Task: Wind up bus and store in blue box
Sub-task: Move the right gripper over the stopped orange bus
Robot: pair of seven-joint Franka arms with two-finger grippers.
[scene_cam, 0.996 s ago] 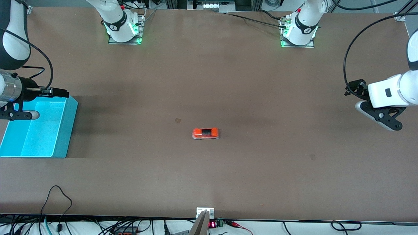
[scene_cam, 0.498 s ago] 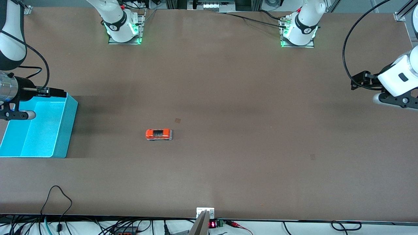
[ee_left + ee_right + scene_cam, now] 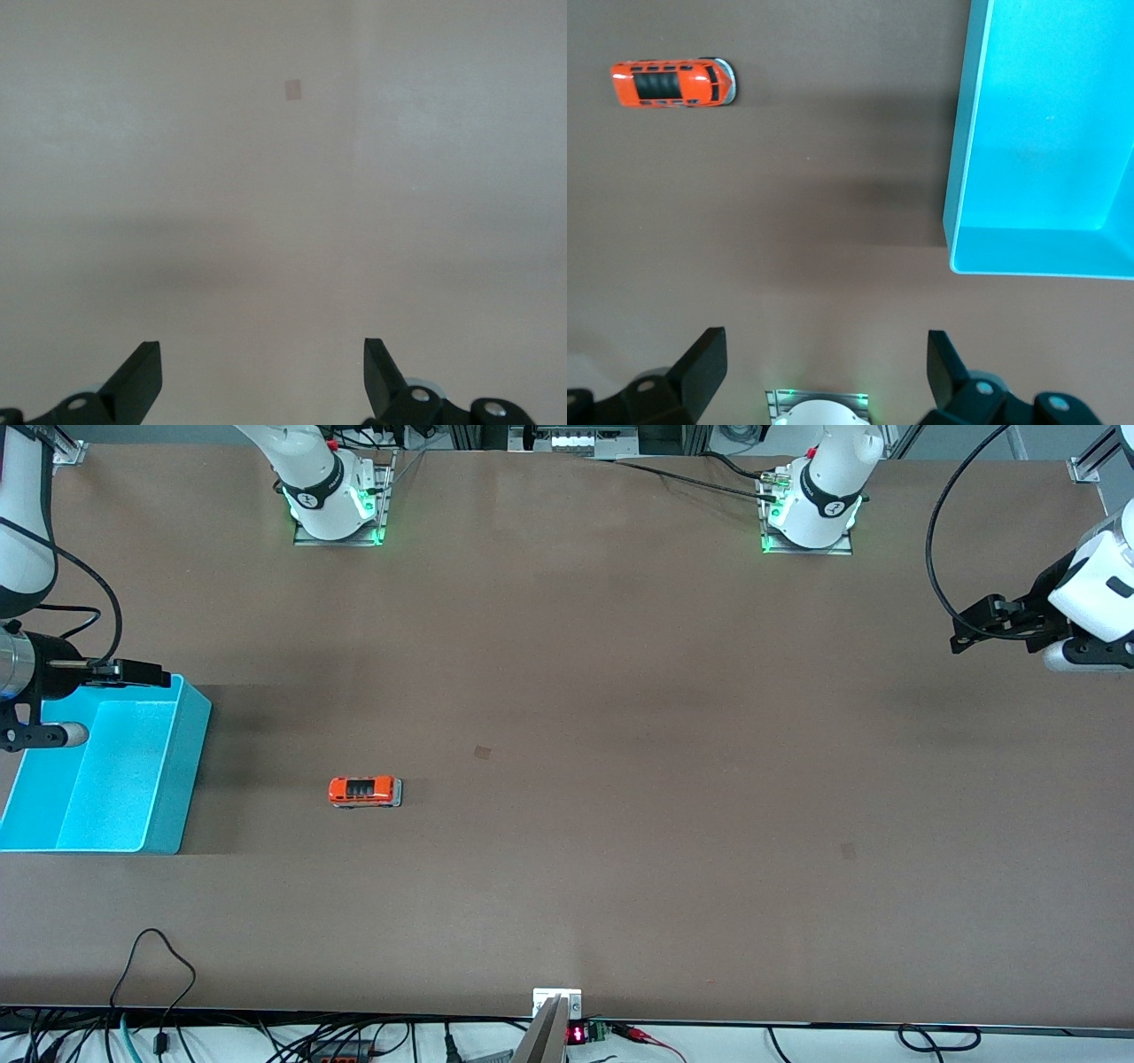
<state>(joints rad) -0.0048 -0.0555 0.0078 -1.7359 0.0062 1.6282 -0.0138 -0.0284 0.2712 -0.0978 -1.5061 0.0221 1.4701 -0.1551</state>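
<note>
The bus (image 3: 365, 791) stands on its wheels on the bare table (image 3: 620, 691), free of both grippers, near the blue box (image 3: 182, 779) but with a clear gap between them. It has rolled a long way toward the right arm's end of the table: a second ago it sat about mid-table, half a second ago it was partway along, and now it is close to the box. It has kept its heading and about the same distance from the front camera. That run suggests the winding is already done and the bus is spending its spring, so what remains is to catch it and store it.

The box lies at the right arm's end of the table, nothing visible inside it, and has not moved.

The right gripper (image 3: 824, 376) hangs over the box's edge farthest from the front camera, jaws wide apart and holding nothing; it has drifted slightly toward the table's end. Its wrist view shows both bus (image 3: 671, 83) and box (image 3: 966, 177).

The left gripper (image 3: 262, 381), also wide open and empty, is over bare table at the left arm's end and has pulled back from the middle.
</note>
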